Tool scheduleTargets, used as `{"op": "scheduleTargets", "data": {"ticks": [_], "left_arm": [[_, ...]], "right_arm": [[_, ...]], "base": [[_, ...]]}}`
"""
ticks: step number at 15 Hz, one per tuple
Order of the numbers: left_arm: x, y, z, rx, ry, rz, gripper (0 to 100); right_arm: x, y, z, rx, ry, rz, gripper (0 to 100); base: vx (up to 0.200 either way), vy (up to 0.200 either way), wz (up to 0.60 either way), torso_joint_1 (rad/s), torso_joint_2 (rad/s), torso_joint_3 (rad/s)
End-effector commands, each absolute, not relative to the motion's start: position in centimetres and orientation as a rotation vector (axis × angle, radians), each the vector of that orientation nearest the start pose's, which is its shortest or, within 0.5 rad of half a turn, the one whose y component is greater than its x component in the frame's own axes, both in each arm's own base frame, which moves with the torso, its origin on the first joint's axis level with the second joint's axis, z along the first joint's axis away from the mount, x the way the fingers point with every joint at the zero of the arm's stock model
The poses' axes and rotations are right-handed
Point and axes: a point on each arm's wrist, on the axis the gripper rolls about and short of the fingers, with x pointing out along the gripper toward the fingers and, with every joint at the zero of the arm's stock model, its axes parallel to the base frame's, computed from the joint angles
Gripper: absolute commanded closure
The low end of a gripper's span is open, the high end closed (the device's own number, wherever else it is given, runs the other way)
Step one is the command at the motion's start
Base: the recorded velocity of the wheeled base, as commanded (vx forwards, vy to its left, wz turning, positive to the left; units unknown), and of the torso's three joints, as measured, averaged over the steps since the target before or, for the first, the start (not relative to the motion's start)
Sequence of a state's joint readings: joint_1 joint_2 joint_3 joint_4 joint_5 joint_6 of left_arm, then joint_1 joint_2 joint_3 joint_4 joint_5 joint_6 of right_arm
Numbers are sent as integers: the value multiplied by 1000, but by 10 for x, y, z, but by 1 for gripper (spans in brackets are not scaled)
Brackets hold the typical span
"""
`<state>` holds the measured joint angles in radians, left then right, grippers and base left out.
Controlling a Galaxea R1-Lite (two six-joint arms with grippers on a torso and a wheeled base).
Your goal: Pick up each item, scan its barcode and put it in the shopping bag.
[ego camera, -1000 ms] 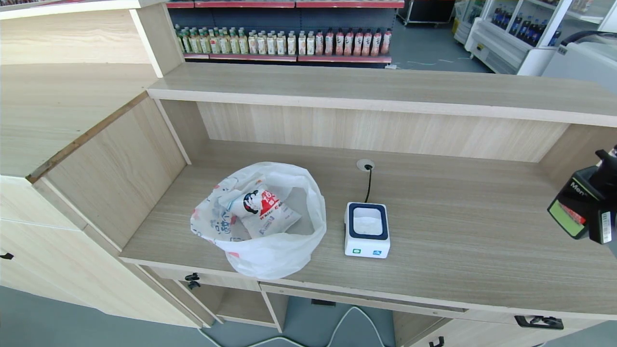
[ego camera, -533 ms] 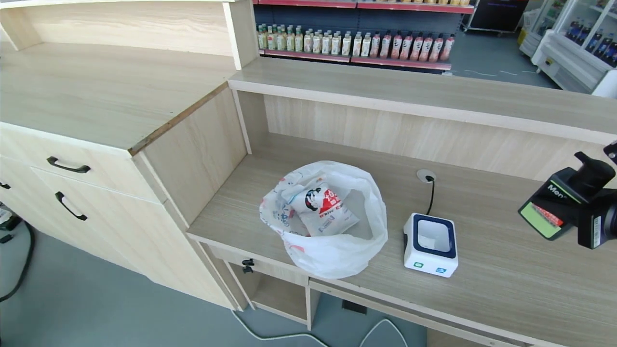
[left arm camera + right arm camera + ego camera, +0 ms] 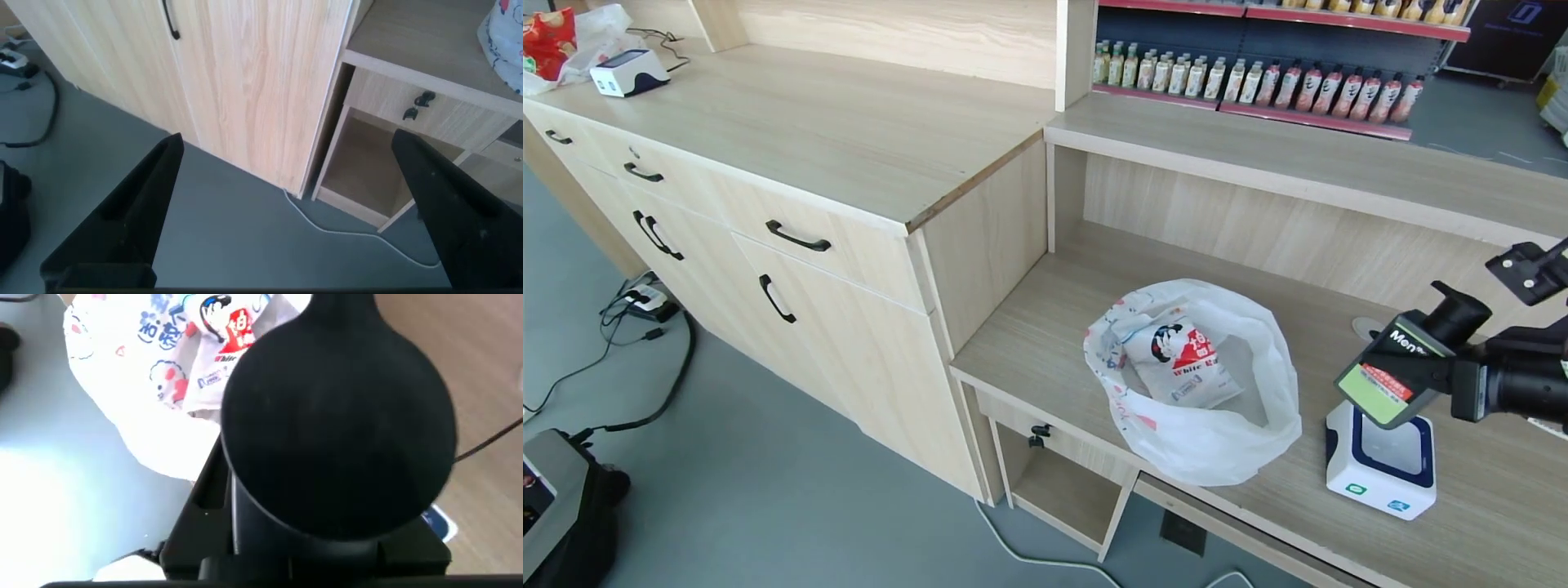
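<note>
My right gripper (image 3: 1462, 380) is shut on a black bottle (image 3: 1401, 363) with a green label end, held tilted just above the white and blue barcode scanner (image 3: 1380, 474). In the right wrist view the bottle's black cap (image 3: 339, 416) sits close to the camera. To the scanner's left on the low counter stands the open white shopping bag (image 3: 1209, 441), also seen as the bag (image 3: 122, 392), with a white and red snack pack (image 3: 1184, 363) inside. My left gripper (image 3: 286, 220) hangs open over the grey floor in front of the cabinet.
The high counter (image 3: 809, 131) with drawers stands to the left, with a second scanner (image 3: 629, 71) and bags at its far end. Cables (image 3: 645, 359) and a black device (image 3: 556, 506) lie on the floor. Behind the counter's raised ledge (image 3: 1298, 163) is a shelf of drinks.
The head camera has swung left, so the whole picture has shifted right. My right gripper has carried the black bottle left, from beside the scanner to over it.
</note>
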<state>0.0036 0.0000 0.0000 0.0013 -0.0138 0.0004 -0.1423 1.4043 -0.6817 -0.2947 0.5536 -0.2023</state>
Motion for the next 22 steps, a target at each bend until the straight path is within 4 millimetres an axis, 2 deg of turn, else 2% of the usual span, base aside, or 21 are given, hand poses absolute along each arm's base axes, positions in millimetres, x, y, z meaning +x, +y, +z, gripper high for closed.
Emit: {"op": "scheduleTargets", "data": {"ticks": [1, 3, 13, 19, 22], "left_arm": [[-23, 0, 75, 0, 2, -11, 0], [-23, 0, 75, 0, 0, -11, 0], [-23, 0, 76, 2, 2, -12, 0], [-23, 0, 75, 0, 0, -11, 0], [-23, 0, 75, 2, 2, -11, 0]], "right_arm": [[244, -22, 186, 43, 413, 475, 100], [259, -24, 181, 87, 439, 474, 100], [293, -28, 141, 147, 502, 549, 100], [315, -40, 116, 166, 518, 532, 100], [325, -43, 113, 185, 508, 582, 100]], "base": [[0, 0, 0, 0, 0, 0], [0, 0, 0, 0, 0, 0], [0, 0, 0, 0, 0, 0], [0, 0, 0, 0, 0, 0], [0, 0, 0, 0, 0, 0]]}}
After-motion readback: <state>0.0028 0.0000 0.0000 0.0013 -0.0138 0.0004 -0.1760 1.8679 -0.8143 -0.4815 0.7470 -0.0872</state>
